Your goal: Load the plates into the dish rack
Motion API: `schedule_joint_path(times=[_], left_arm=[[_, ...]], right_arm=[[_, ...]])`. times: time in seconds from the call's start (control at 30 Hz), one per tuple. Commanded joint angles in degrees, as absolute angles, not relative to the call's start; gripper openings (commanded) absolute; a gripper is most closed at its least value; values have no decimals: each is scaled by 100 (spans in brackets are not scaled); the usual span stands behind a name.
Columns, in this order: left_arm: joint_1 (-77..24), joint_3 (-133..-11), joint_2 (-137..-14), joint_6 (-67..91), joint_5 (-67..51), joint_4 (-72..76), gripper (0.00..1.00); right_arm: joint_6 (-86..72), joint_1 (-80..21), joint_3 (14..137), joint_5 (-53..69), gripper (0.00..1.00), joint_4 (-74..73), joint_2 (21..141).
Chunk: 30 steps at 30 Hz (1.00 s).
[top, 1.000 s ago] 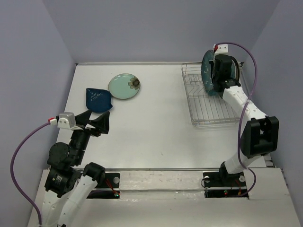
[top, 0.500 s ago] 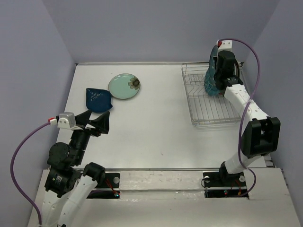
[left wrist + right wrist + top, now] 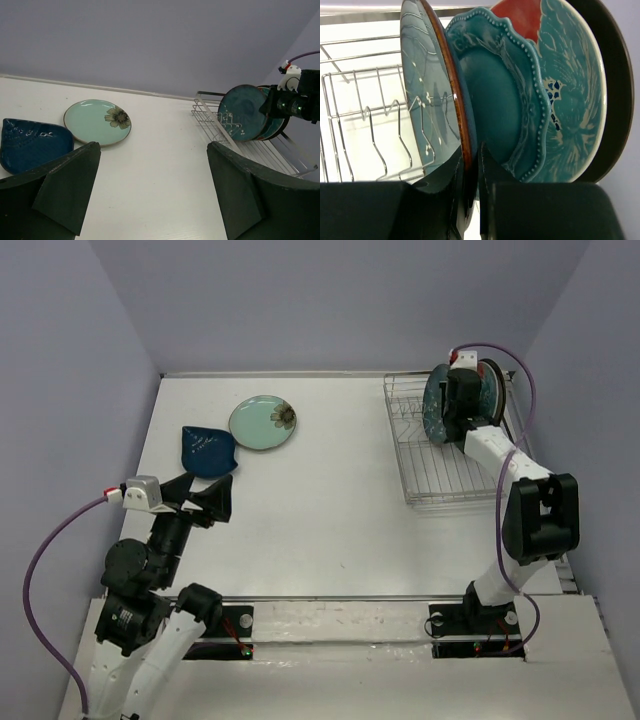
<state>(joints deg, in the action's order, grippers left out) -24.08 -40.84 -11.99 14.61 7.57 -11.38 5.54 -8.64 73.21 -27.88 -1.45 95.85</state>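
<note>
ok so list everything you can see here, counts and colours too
rack: 1, silver wire, far right of table
blue-teal plate: 1, blue-teal with brown edge, upright in rack, front of the row
scalloped plate: 1, teal, upright, second in the row
red plate: 1, red with teal flower, upright, third
dark-rimmed plate: 1, only its dark brown rim shows, upright, last
mint plate: 1, pale mint with dark flower, flat on table, far left
navy plate: 1, navy, flat, beside the mint plate
table: 1, white
walls: lilac, around the table
left gripper: 1, black, open, over the near left of the table
right gripper: 1, black, shut on the blue-teal plate's rim
</note>
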Motion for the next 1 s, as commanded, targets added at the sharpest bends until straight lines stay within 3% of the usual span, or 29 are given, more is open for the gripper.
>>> schedule_joint_path(times=[0.0, 0.07, 0.17, 0.2, 0.3, 0.5, 0.53, 0.73, 0.97], left_arm=[[-2443, -4052, -1353, 1415, 765, -817, 99], [-2443, -4061, -1441, 1468, 799, -852, 99], [-2435, -4104, -1738, 1625, 817, -879, 99], [-2443, -4131, -1871, 1669, 817, -905, 99], [-2443, -4289, -2477, 1898, 817, -1037, 99], [-2443, -4123, -3313, 2985, 554, -572, 98], [-2443, -4044, -3374, 3162, 589, -258, 91], [-2443, -3288, -4463, 4367, 1397, 939, 86], [-2435, -3498, -6370, 5035, 2337, 1731, 86]], right_arm=[[62, -844, 7348, -2663, 8, 800, 9518], [-61, -844, 7330, -2637, 15, 739, 9510], [-368, -844, 7313, -2698, 42, 581, 9413], [-447, -844, 7330, -2803, 58, 493, 9335], [-834, -844, 7488, -2786, 77, 45, 9150], [-1713, -844, 7218, -1726, 83, -562, 8061], [-1827, -844, 7077, -1566, 83, -571, 7877], [-2373, -1379, 5732, -669, 84, -361, 6778], [-2610, -2231, 4650, -53, 83, 167, 5863]])
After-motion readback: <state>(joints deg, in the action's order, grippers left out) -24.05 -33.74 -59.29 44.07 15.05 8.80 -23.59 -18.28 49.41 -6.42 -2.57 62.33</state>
